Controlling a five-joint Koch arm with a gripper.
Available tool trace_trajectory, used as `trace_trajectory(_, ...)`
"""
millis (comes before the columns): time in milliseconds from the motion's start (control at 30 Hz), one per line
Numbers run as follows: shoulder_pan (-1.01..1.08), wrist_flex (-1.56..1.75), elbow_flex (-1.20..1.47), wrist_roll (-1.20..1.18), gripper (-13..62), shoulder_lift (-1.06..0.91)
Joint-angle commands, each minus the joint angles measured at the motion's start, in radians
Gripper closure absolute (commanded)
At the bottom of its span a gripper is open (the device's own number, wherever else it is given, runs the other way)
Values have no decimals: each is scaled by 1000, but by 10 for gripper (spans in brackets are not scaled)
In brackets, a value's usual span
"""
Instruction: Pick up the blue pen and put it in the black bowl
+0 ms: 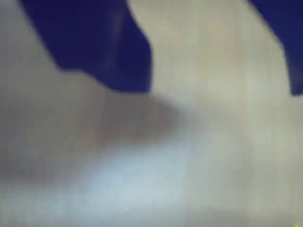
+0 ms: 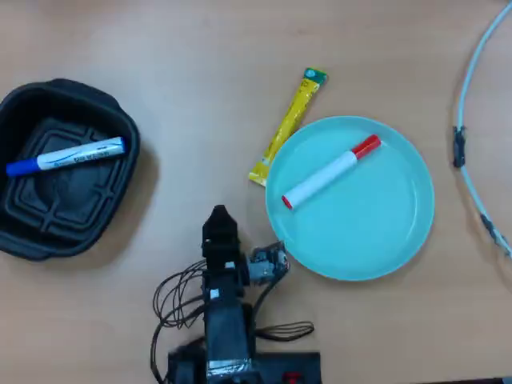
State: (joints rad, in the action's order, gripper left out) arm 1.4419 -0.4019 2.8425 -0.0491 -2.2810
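The blue pen (image 2: 66, 156) already lies inside the black bowl (image 2: 120, 188), long axis nine-to-three, at ten o'clock from the gripper (image 2: 218, 218), whose fingers (image 1: 118, 66) stand partly open, holding nothing.

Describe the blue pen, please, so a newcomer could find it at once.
In the overhead view, find the black bowl at the left edge of the table. The blue pen lies inside it, white with blue ends; the other pen, red-capped, lies on the teal plate.

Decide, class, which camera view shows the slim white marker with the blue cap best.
The overhead view: the slim white marker with the blue cap lies in full sight inside the black rounded-square plastic bowl. The wrist view is blurred, showing only bare table and blue gripper parts, no marker.
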Motion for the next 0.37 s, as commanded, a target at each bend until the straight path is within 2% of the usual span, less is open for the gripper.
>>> trace_trajectory(0, -2, -2, 34, 20, 185, -95)
trace_trajectory(333, 0, 129, 176, 8, 190, -94)
